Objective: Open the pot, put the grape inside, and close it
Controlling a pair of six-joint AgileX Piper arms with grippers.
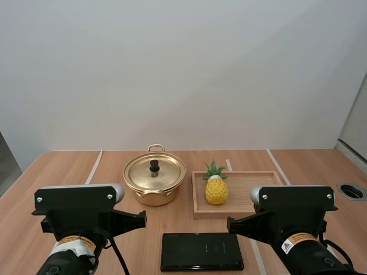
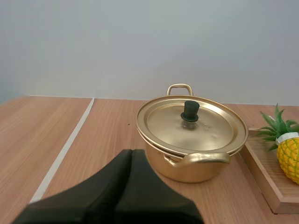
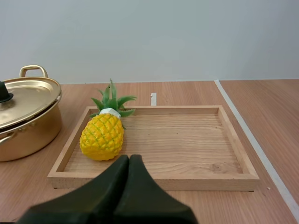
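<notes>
1. My left gripper (image 2: 131,153) is hanging low over the table (image 2: 42,121). Its fingers are lying pressed together as one dark wedge, pinching nothing and touching nothing.
2. My right gripper (image 3: 128,157) is sitting the same way, fingers closed flat against each other and empty. It is hovering just short of the near rim of the wooden tray (image 3: 154,181).
3. From the left gripper, the pot (image 2: 191,163) is standing at about one o'clock, with a strip of bare wood lying between the two. From the right gripper, the pineapple (image 3: 103,136) is lying at about eleven o'clock, near but apart.
4. In the high view, open tabletop is stretching away at the pot's nine o'clock, past a white line (image 1: 94,166). More is running at the tray's three o'clock. A flat black slab (image 1: 202,251) is lying between my two arms, at six o'clock from the gap between pot and tray.
5. The pot is gold, and its lid (image 1: 155,172) is sitting closed on it, black knob (image 1: 154,166) upright at the centre. Loop handles are showing at its twelve and six o'clock.
6. The tray is sitting just beside the pot, at its three o'clock. It is carrying the pineapple at its nine o'clock end, leaves pointing to twelve, and the remaining floor is showing bare wood.
</notes>
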